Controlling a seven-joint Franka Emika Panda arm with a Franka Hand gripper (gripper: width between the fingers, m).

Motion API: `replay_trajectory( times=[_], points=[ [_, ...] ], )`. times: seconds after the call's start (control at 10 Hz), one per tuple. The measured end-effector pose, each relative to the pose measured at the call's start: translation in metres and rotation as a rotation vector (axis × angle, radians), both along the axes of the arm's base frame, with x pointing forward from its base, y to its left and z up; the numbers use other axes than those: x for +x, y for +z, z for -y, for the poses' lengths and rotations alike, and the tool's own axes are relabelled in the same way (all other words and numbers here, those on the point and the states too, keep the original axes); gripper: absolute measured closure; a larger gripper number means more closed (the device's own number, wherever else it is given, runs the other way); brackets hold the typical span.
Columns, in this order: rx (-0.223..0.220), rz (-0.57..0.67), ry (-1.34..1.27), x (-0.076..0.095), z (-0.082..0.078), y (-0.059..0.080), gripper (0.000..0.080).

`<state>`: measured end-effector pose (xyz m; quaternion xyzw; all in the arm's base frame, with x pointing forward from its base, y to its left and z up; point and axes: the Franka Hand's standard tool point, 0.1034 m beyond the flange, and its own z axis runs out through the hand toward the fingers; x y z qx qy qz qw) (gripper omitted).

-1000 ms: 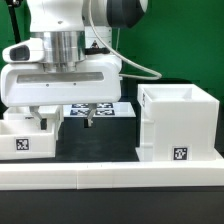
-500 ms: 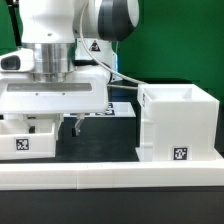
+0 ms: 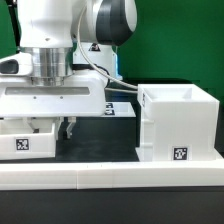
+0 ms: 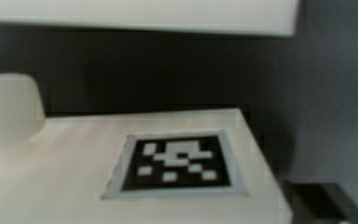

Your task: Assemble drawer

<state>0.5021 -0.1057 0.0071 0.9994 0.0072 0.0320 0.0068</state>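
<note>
- At the exterior view's left, a small shallow white plastic tray with a black-and-white square tag sits on the black desk.
- Over its right wall hangs the white two-finger end effector; I cannot tell whether it is open or closed.
- Far right, well apart, the tall white cube-like plastic shell stands upright.

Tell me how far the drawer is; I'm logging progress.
Done: nothing joined; the shell stands alone at the exterior view's right, the tray apart at that view's left. In hand: the gripper hangs low over that tray's right wall, grip unclear. Left: grasping the tray and fitting it into the shell.
</note>
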Motion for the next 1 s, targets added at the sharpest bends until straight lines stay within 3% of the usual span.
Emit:
replay_trajectory(
  times=[0.1,0.2,0.3,1.0],
  points=[
    [0.000,0.000,0.000,0.0000,0.0000,0.0000,0.0593],
    [0.004,-0.002,0.006,0.0004,-0.0044,-0.0004,0.0722],
    [0.006,-0.002,0.008,0.0006,-0.0059,-0.0005,0.0758],
    [0.007,-0.003,0.012,0.0014,-0.0081,0.0008,0.0758]
  ],
)
